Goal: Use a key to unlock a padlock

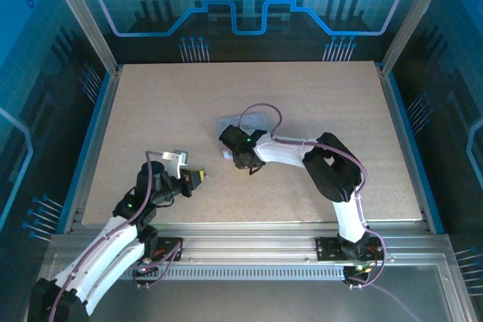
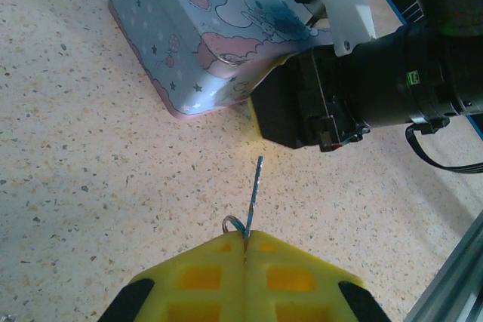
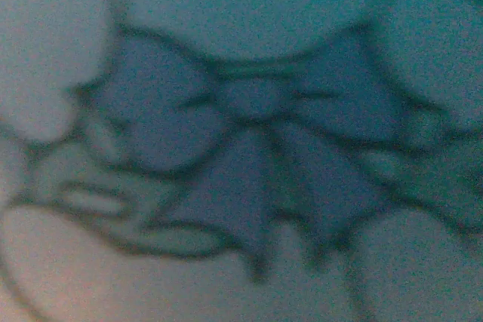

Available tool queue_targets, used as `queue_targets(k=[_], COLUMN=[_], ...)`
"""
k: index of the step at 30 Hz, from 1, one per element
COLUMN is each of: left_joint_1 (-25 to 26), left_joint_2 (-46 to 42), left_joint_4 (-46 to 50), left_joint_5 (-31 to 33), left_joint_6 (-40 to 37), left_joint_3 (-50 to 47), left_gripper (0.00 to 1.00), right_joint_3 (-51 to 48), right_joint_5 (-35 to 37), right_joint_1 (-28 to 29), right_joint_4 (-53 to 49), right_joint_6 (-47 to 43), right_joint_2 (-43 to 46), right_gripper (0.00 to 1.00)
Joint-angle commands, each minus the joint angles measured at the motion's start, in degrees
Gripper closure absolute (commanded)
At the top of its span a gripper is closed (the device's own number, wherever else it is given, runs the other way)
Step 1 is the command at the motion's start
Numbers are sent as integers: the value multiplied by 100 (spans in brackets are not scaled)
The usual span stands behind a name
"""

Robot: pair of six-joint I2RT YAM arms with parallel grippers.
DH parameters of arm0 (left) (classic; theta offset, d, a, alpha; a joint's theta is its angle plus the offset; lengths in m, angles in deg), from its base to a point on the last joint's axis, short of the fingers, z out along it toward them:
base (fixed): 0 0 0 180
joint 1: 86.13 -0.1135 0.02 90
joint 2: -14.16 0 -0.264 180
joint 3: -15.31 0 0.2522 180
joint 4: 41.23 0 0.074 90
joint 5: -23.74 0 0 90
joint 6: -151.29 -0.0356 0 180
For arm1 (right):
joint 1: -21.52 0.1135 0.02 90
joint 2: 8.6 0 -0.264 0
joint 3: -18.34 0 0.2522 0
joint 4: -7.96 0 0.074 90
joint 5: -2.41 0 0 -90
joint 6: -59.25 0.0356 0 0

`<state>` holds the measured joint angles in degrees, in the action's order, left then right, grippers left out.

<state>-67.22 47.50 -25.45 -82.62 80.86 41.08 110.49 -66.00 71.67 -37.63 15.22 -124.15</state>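
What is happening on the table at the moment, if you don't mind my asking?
The left gripper is shut on the key, holding it at its ring end with the blade pointing out over the table towards a printed tin. The right gripper sits low at a corner of that tin; whether its fingers hold anything cannot be told. The key's tip touches nothing yet.
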Motion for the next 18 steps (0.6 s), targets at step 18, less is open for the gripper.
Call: queue_targets(k=[18], left_joint_1=[147], left_joint_2=[153], left_joint_4=[-94], left_joint_5=[124], left_joint_6=[80], left_joint_3=[161], left_gripper=[100], right_joint_3=[-245], right_joint_5=[547], right_joint_1=[60], right_joint_4=[345], right_joint_6=[312], right_joint_2=[326], right_gripper=[54])
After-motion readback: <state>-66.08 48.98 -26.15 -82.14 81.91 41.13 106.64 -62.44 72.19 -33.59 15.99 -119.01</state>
